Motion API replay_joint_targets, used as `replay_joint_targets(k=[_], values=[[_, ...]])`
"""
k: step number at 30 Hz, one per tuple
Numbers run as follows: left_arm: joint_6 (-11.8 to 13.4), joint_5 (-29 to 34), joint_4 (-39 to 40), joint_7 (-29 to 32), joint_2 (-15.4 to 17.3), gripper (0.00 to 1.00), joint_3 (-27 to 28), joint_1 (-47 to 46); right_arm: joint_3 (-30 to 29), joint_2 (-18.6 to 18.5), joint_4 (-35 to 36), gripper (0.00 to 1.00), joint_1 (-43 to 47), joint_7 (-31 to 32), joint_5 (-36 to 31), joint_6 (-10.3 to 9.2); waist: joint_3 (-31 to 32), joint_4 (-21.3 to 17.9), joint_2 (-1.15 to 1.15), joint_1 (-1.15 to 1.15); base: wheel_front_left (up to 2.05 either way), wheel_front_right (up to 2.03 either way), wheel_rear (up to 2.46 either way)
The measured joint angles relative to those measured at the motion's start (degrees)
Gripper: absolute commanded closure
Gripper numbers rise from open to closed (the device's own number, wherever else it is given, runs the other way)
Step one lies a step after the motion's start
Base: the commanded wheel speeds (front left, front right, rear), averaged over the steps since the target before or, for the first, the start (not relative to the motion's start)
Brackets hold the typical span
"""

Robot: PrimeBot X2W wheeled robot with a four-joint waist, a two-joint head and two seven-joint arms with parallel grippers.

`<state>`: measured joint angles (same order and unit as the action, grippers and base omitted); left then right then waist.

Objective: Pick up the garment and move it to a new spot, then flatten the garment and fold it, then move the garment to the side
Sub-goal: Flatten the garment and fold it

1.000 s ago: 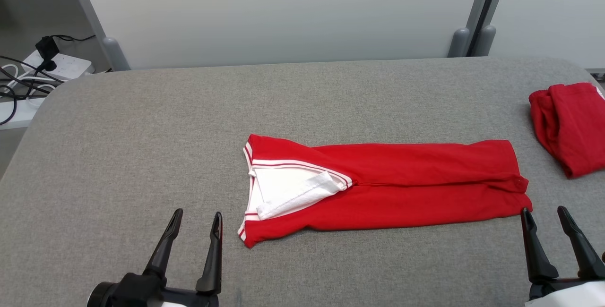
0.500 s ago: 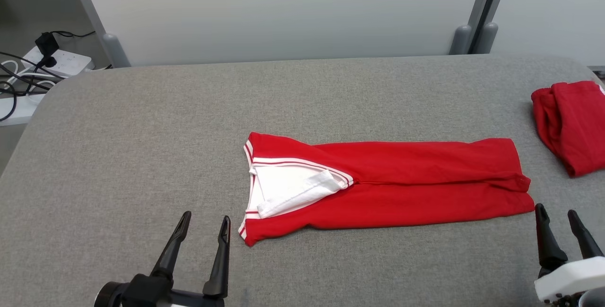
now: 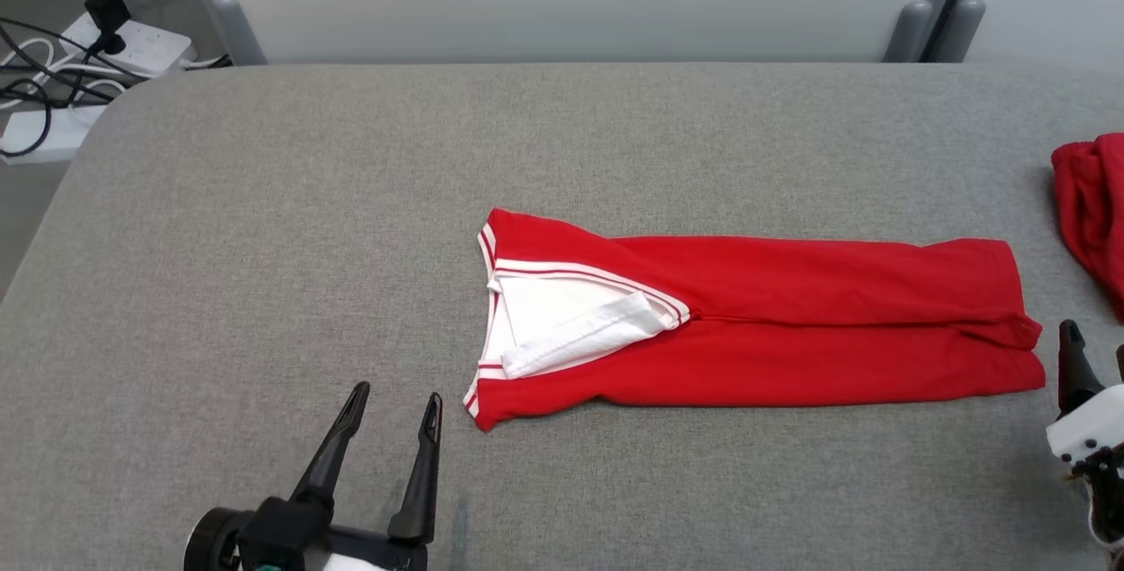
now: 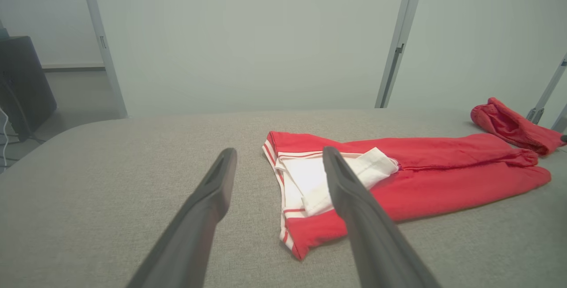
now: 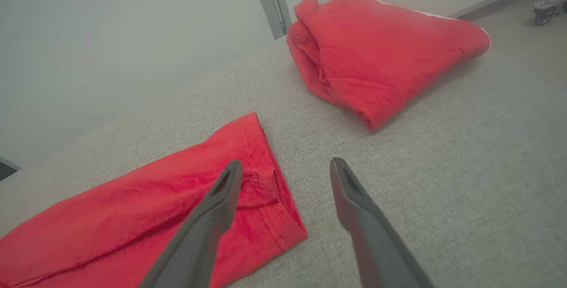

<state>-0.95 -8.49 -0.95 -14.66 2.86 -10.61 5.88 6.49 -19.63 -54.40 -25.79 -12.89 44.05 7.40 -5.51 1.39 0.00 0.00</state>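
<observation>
Two red garments lie on the worktop (image 3: 263,246): the long folded garment (image 3: 764,325) at centre, a bundle (image 3: 1093,202) at 3 o'clock. The left end effector (image 3: 397,393) at 7 o'clock and the right end effector (image 5: 285,162) at 4 stand spread, empty.

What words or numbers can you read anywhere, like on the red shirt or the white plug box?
None can be read.
The garment has only white stripes, no writing.
The red bundle near the table's right edge shows no writing.
The power strip is too small to read any label.
</observation>
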Motion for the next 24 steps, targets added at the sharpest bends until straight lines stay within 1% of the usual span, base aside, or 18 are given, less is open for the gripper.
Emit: replay_joint_targets(k=[3, 8, 16, 24], values=[[0.01, 0.01, 0.16, 0.00, -0.03, 0.00, -0.48, -2.04, 0.58, -0.12, -2.34, 0.00, -2.89, 0.56, 1.81, 0.00, -1.59, 0.50, 0.00, 0.00, 0.00, 0.00, 0.00], [0.08, 0.82, 0.16, 0.00, -0.04, 0.00, -1.18, -3.77, 2.27, -0.36, -3.50, 0.00, -5.89, 1.30, 5.54, 0.00, -4.38, 1.16, 0.00, 0.00, 0.00, 0.00, 0.00], [0.10, 1.38, 0.44, -0.01, -0.07, 0.00, -1.21, -5.31, 5.35, -0.71, -5.92, 0.00, -7.23, 2.54, 8.71, 0.00, -7.30, 1.73, 0.00, 0.00, 0.00, 0.00, 0.00], [0.59, 1.46, 0.55, -0.01, -0.08, 0.00, -1.44, -5.36, 6.88, -0.75, -8.55, 0.00, -8.22, 4.10, 12.19, 0.01, -7.97, 1.50, 0.00, 0.00, 0.00, 0.00, 0.00]])
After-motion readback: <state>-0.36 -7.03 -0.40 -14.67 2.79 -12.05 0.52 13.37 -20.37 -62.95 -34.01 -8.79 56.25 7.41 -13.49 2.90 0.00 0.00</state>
